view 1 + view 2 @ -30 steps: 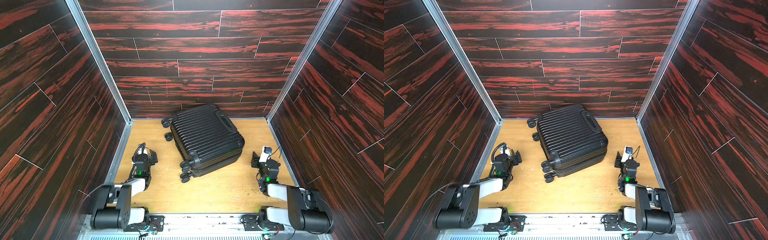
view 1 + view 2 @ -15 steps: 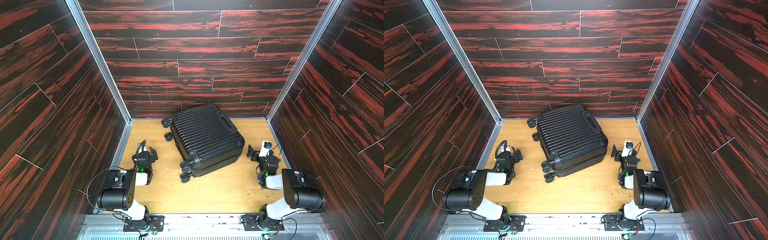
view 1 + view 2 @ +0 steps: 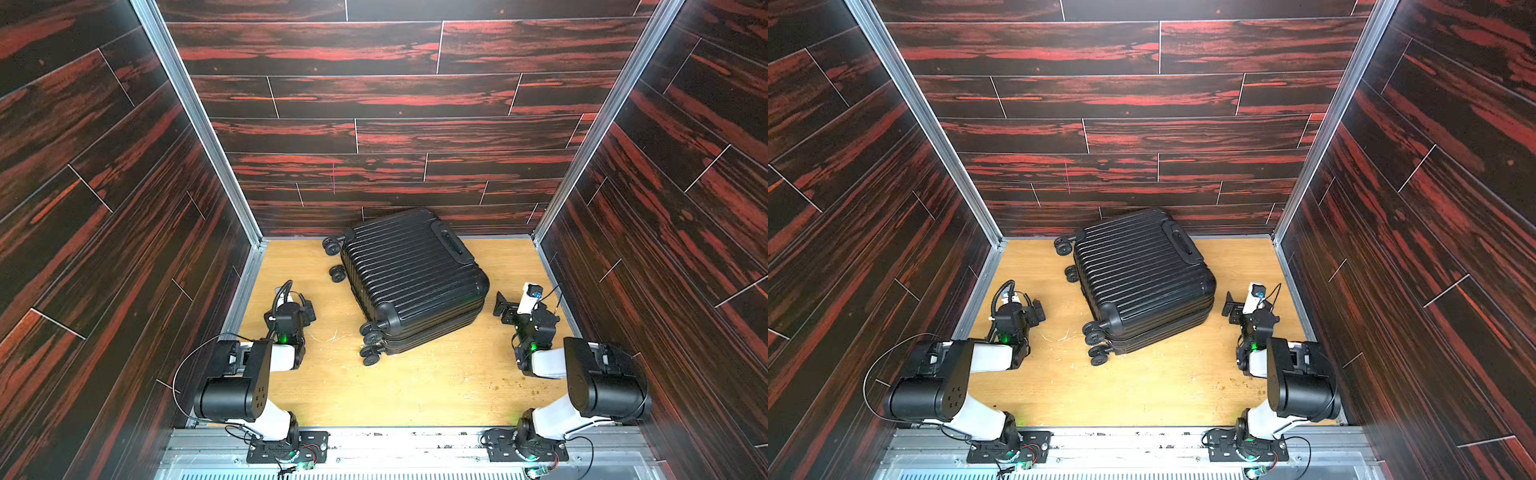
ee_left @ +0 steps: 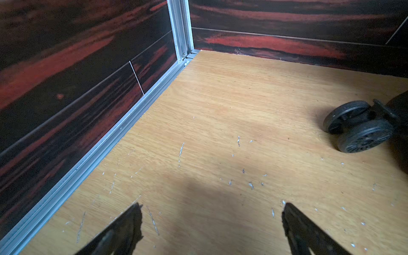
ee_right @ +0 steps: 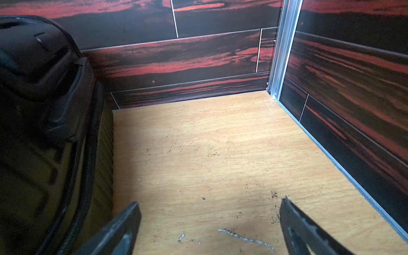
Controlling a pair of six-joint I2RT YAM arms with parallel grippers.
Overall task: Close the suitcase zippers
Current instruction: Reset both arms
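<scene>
The black ribbed suitcase (image 3: 411, 282) (image 3: 1142, 278) lies flat at the back of the floor, shells together, wheels toward the left and front. The zippers run as a thin dark track along the seam (image 3: 436, 328); it also shows in the right wrist view as a track (image 5: 88, 176). I cannot make out the pulls. My left gripper (image 3: 306, 309) (image 4: 210, 207) hangs open low over bare floor, left of the case, near a wheel pair (image 4: 357, 130). On the case's right side my right gripper (image 3: 505, 308) (image 5: 209, 203) is open and empty, with the suitcase (image 5: 44, 110) close beside it.
Dark red wood-pattern walls (image 3: 374, 124) enclose the light wooden floor (image 3: 415, 386) on three sides, with aluminium rails (image 4: 123, 130) at their feet. The suitcase's back corner is near the rear wall. Both arm bases (image 3: 282, 449) sit at the front edge.
Both arms have lifted their elbows up from the front edge while the grippers stayed low beside the suitcase. The right gripper's jaws have spread wider. The suitcase has not moved.
</scene>
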